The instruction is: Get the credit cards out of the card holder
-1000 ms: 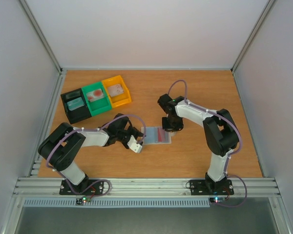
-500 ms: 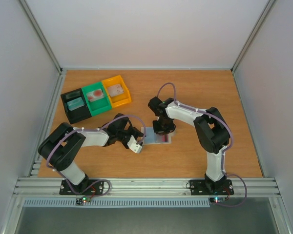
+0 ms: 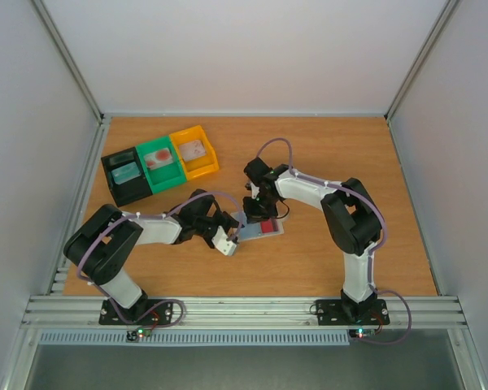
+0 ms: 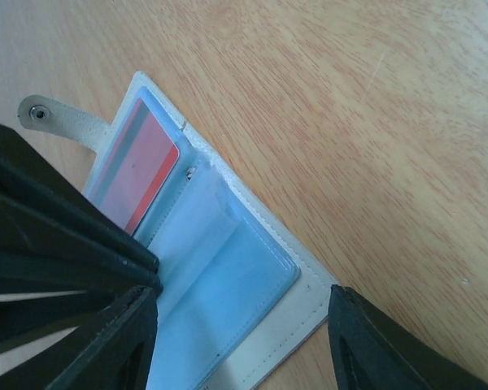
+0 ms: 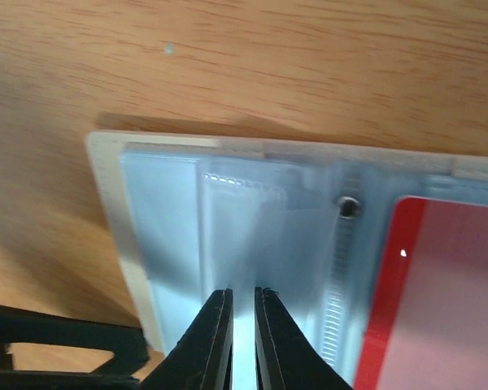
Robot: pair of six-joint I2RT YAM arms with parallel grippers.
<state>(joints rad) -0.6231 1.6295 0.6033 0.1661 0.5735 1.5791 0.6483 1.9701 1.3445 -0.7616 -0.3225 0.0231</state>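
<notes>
**Right fingers pinched on the pale pocket, left fingers wide at the holder's edge**

You have the flat, whitish, translucent plastic card holder (image 4: 285, 329) lying open on the orange-brown wooden desk (image 3: 333, 154). It sits in the near middle, between the two arms. Its small snap tab (image 4: 61, 122) sticks out from the edge of the half that holds the reddish-pink credit card (image 4: 142, 166). That card is tucked inside its pocket, on the holder's right side in the top view. The left pocket shows only pale blue, and you cannot tell whether that is a card or just the film.

Your right fingers (image 5: 220, 333) reach in from the far side and meet over the pale pocket. They are drawn almost together, with only a thin bright strip between them. The wrist view does not settle what that strip is.

Your left fingers (image 4: 366, 349) are spread wide at the holder's left near side, with its corner lying between them.

Well apart, at the far left, three small plastic bins stand in a row: black (image 3: 110, 183), green (image 3: 179, 175) and yellow (image 3: 211, 158), each with something small inside.
</notes>
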